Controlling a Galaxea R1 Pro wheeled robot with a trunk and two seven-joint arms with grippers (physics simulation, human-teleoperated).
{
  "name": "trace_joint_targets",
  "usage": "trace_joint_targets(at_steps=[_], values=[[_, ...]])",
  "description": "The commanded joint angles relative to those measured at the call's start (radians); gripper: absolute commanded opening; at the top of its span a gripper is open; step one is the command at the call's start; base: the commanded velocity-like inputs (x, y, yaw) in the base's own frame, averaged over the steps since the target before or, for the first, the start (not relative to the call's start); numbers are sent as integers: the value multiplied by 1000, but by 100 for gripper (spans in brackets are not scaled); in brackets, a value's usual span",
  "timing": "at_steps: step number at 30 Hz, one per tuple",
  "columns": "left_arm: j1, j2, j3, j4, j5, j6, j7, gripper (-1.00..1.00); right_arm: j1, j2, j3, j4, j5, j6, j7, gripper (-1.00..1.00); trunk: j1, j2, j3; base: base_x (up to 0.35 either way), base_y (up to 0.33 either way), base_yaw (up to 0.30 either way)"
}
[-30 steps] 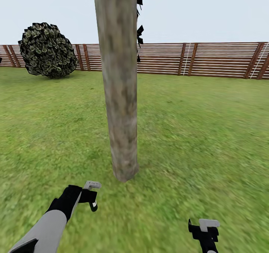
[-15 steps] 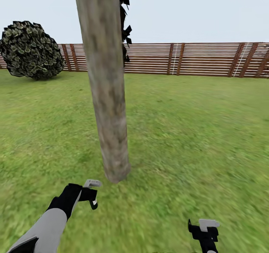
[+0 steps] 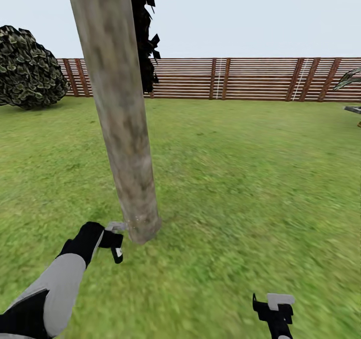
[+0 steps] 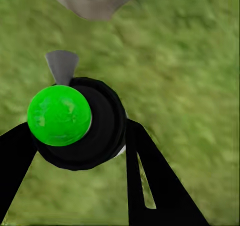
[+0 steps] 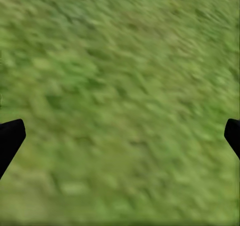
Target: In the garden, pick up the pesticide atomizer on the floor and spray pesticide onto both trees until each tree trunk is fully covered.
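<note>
A thick mottled grey-brown tree trunk (image 3: 123,128) rises from the lawn just ahead, and its base (image 4: 92,0) also appears in the left wrist view. My left gripper (image 3: 113,239) is shut on the pesticide atomizer (image 3: 116,227), a dark bottle whose light-grey nozzle points at the foot of the trunk, with a clear gap between them. In the left wrist view the atomizer (image 4: 75,123) is a black round body with a green cap, held between my left gripper's (image 4: 80,166) black fingers. My right gripper (image 3: 273,306) hangs low over the grass, open and holding nothing (image 5: 120,136).
A brown slatted fence (image 3: 250,78) closes the lawn at the back. A round dark bush (image 3: 27,68) stands far left. A dark columnar tree (image 3: 143,38) stands behind the trunk. Palm fronds (image 3: 351,78) enter at the right edge. Open grass (image 3: 250,178) spreads right of the trunk.
The camera has turned, so trunk, bush and fence have slid left in the picture. My left gripper with the atomizer has moved forward, towards the foot of the trunk.
</note>
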Motion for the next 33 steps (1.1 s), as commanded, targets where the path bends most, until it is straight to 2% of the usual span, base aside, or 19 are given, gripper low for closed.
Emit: trace_joint_targets(at_steps=[1,3,6,9,10,13,14,15,16,17,19,20,21,23,25,27,28,30,33], values=[[-7,13,7,1,1,12,-11,-100,-1,0,-7,1,10,-2,-3,100,0,0,-1,-1,0,-1],[-15,19,5,3,2,19,-12,-100,-1,1,-7,2,10,-2,-2,100,0,0,-1,0,0,0],[-19,-39,-46,2,2,24,-12,-100,-1,3,-7,2,12,0,0,100,0,0,-1,0,0,0],[-20,-58,-79,1,8,27,-12,-100,-1,3,-6,2,12,0,0,100,0,0,-1,0,0,0],[-22,-52,-81,0,8,28,-12,-100,-1,3,-6,2,12,0,0,100,0,0,-1,0,0,0],[-42,39,-79,-1,10,65,-26,-100,-1,2,-6,2,12,0,-1,100,0,0,-1,0,0,0],[-59,84,-82,-1,10,87,-66,-100,-1,2,-6,2,12,0,-1,100,0,0,-1,0,0,0],[-64,88,-85,-1,8,93,-90,-100,-1,2,-7,2,12,0,-1,100,0,0,-1,0,0,0],[-66,84,-86,-1,8,96,-99,-100,-1,2,-7,2,12,0,-1,100,0,0,-1,0,0,0],[-67,62,-87,-2,6,98,-105,-100,-1,2,-7,2,12,0,-1,100,0,0,-1,-6,0,0],[-70,-9,-99,-2,0,100,-111,-100,-1,2,-7,2,12,0,-1,100,0,0,-1,-181,0,0],[-71,-32,-111,-3,-2,101,-112,-100,-1,2,-7,2,12,0,-1,100,0,0,-1,-287,0,0],[-73,-40,-118,-5,-2,102,-113,-100,-1,2,-7,2,12,0,-1,100,0,0,-1,-307,0,0],[-82,-43,-126,-19,-4,102,-113,-100,-1,2,-7,2,12,0,-1,100,0,0,-1,-209,0,0],[-96,-14,-130,-58,-5,120,-115,-100,-1,2,-7,2,12,0,-1,100,0,0,-1,-55,0,0],[-122,69,-130,-111,6,218,-124,-100,-1,2,-8,2,12,0,-1,100,0,0,-1,-14,0,0],[-134,23,-142,-121,3,249,-126,-100,-1,2,-8,2,12,0,-1,100,0,0,-1,0,0,0],[-136,-15,-161,-122,2,253,-126,-100,-1,2,-8,2,12,0,-1,100,0,0,-1,0,0,0],[-141,-7,-168,-124,4,255,-126,-100,-1,2,-8,2,12,0,-2,100,0,0,-1,0,0,0]])
